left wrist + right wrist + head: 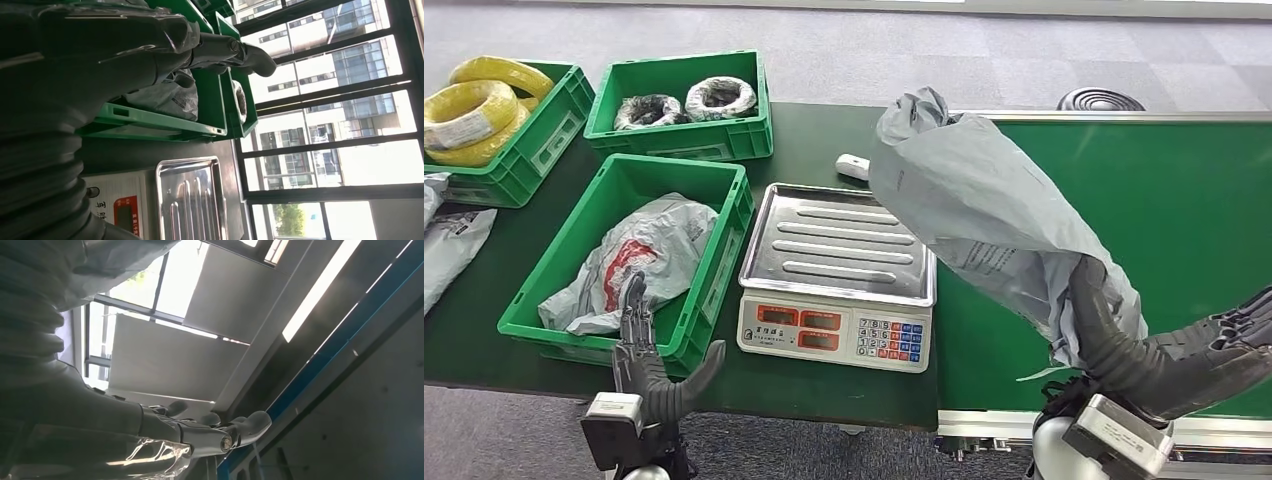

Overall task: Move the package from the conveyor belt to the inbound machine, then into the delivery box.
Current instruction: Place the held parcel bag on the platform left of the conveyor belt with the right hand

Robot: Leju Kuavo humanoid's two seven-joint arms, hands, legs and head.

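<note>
Head view: grey package (984, 215) is held aloft by the right hand (1159, 350), over the conveyor belt's (1184, 210) left edge beside the scale (839, 275). Left hand (649, 365), apparently empty, fingers apart, is kept at the green crate's (584, 235) front edge.

Bare scale tray (844, 245) beside green bin (714, 270); bagged parcel (639, 260) inside bin

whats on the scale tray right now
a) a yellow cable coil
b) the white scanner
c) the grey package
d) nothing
d: the scale's steel tray is bare, while the grey package is held up over the belt by the right hand.
</note>
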